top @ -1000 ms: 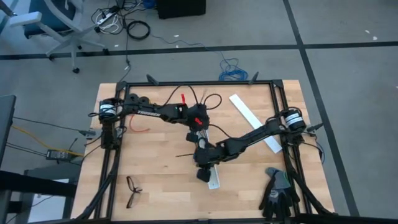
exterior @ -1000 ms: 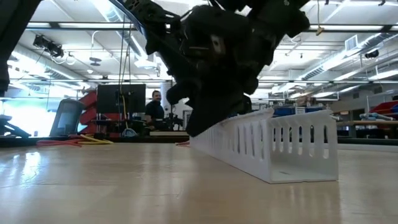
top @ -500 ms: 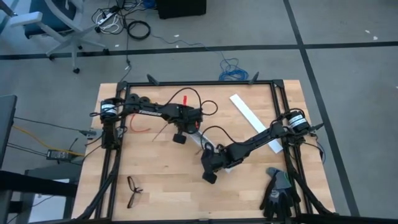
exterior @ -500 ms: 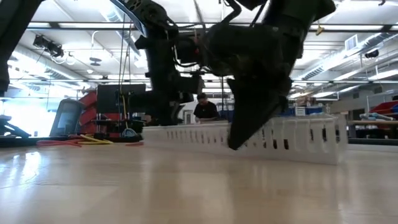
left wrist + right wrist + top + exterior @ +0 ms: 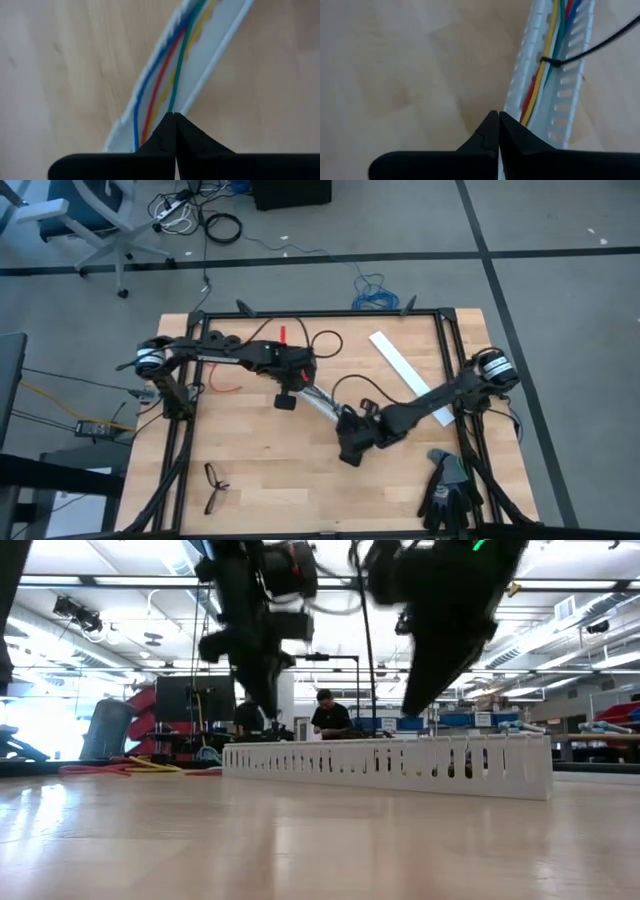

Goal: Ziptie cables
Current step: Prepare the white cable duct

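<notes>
item: cables [image 5: 551, 47], thin, limp, light; lying in white slotted strip [image 5: 570, 90] at table centre, ziptie [image 5: 580, 52] looped on. grip the tail. my left gripper [image 5: 174, 116] at 10 o'clock and right gripper [image 5: 498, 115] at 4: pinched closed, empty.

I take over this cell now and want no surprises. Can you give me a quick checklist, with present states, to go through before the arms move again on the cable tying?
1. Cables lie inside the white slotted strip: ok.
2. A ziptie is around the cables: ok in the right wrist view; whether it is pulled tight, cannot tell.
3. Left pincer shut and holding nothing, above one end of the strip: ok.
4. Right pincer shut and holding nothing, above the other end: ok.
5. Strip flat on the table: ok.
6. Eyeglasses and gloves away from the strip: ok.
</notes>
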Robot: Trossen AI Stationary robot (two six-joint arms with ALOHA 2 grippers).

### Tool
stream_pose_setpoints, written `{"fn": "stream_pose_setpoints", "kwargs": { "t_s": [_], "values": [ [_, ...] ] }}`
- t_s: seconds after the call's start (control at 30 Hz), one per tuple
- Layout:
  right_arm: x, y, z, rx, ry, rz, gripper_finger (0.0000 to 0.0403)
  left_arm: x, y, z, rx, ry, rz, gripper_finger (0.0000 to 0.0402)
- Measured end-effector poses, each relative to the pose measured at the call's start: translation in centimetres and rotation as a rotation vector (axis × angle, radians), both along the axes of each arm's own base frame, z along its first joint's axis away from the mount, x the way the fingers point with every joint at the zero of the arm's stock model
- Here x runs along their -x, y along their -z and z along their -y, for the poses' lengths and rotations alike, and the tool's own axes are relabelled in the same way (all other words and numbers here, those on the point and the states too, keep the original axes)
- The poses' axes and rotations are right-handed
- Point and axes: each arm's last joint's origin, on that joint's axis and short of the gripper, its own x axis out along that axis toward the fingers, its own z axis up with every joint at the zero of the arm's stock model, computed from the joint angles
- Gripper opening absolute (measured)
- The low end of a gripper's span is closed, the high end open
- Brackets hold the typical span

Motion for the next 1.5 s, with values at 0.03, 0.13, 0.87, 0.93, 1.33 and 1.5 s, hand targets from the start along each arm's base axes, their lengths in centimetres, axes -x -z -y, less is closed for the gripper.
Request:
{"fn": "stream_pose_setpoints", "kwargs": {
  "t_s": [0.03, 0.13, 0.87, 0.93, 1.33, 1.5],
  "values": [
    [0.7, -0.5, -0.5, 0.02, -0.009, 0.002, 0.0, 0.1, -0.4, 0.1, -0.006, 0.009, 0.037, 0.0],
    [3.8, -1.7, -2.1, 0.076, 0.019, 0.009, 0.0, 0.6, -1.1, 0.3, 0.015, 0.055, 0.132, 0.0],
    [11.8, 5.1, -0.1, -0.11, 0.208, 0.13, 0.0, -0.7, 3.5, -4.6, -0.102, 0.086, 0.266, 0.0],
    [11.7, 5.3, 0.6, -0.086, 0.218, 0.112, 0.0, -0.2, 3.8, -4.6, -0.08, 0.076, 0.21, 0.0],
    [9.6, 5.7, 6.7, 0.106, 0.219, 0.083, 0.0, 1.7, 3.9, -3.4, 0.041, -0.052, 0.039, 0.0],
    [9.4, 4.4, 7.5, 0.137, 0.19, 0.132, 0.0, 1.9, 2.7, -3.1, 0.007, -0.076, 0.08, 0.0]
  ]
}}
